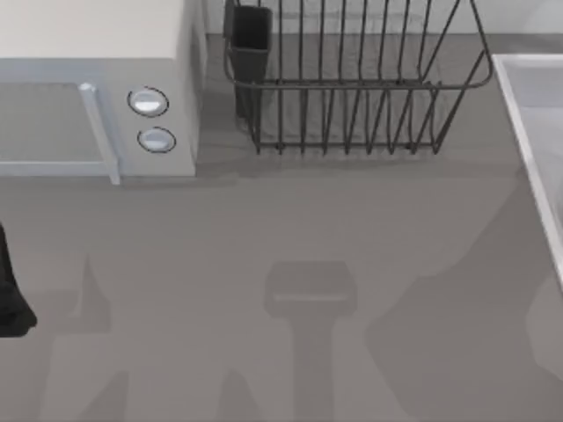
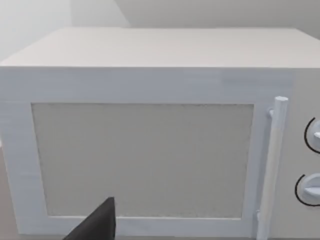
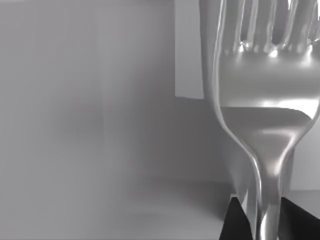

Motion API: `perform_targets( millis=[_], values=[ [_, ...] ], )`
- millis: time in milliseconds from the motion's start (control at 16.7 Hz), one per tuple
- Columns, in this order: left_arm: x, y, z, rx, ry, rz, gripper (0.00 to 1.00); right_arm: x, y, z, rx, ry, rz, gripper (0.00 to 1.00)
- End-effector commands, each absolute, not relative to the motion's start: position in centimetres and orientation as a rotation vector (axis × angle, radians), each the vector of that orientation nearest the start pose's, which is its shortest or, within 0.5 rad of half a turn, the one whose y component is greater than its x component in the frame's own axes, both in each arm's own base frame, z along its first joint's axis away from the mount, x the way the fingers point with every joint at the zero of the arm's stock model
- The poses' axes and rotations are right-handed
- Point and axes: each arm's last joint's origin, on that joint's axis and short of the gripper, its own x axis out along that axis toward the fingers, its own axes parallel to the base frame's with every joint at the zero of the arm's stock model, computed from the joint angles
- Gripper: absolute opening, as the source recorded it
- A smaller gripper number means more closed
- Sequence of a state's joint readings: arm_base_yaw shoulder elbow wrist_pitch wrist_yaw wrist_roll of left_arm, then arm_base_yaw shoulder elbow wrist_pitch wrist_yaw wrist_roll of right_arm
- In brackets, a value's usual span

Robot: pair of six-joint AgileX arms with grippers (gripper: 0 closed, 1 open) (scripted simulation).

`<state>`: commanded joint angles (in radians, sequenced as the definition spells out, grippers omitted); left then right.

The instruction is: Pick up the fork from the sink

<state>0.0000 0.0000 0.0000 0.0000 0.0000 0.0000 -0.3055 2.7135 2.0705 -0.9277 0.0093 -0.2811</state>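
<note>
The shiny silver fork stands close in front of the right wrist camera, tines pointing away from the gripper. My right gripper is shut on its narrow handle, one dark finger on each side. Smooth pale grey surfaces lie behind the fork. The sink shows as a pale basin with a lighter straight rim at the table's right edge. My left arm is parked at the far left edge. The left gripper faces the microwave door.
A white microwave with two round knobs and a bar handle stands at the back left. A dark wire dish rack with a dark cup holder stands at the back middle. The grey tabletop carries arm shadows.
</note>
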Motion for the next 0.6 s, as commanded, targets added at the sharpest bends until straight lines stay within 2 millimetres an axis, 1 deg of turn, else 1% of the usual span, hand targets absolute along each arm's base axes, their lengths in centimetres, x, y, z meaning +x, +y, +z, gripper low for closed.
perform_targets(
  millis=[60, 120, 240, 360, 480, 600],
  values=[
    [10.6, -0.1, 16.0, 0.000, 0.000, 0.000, 1.00, 47.7, -14.4, 1.1, 0.008, 1.571, -0.008, 0.00],
    [10.6, -0.1, 16.0, 0.000, 0.000, 0.000, 1.00, 48.1, -14.3, 3.5, 0.013, 1.527, -0.014, 0.00],
    [10.6, -0.1, 16.0, 0.000, 0.000, 0.000, 1.00, 48.3, -14.4, 4.0, 0.012, 1.525, -0.014, 0.00],
    [10.6, -0.1, 16.0, 0.000, 0.000, 0.000, 1.00, 48.7, -14.5, 5.7, 0.011, 1.519, -0.016, 0.00],
    [10.6, -0.1, 16.0, 0.000, 0.000, 0.000, 1.00, 48.9, -14.6, 8.1, 0.013, 1.526, -0.014, 0.00],
    [10.6, -0.1, 16.0, 0.000, 0.000, 0.000, 1.00, 48.9, -14.6, 11.2, 0.016, 1.540, -0.011, 0.00]
  ],
)
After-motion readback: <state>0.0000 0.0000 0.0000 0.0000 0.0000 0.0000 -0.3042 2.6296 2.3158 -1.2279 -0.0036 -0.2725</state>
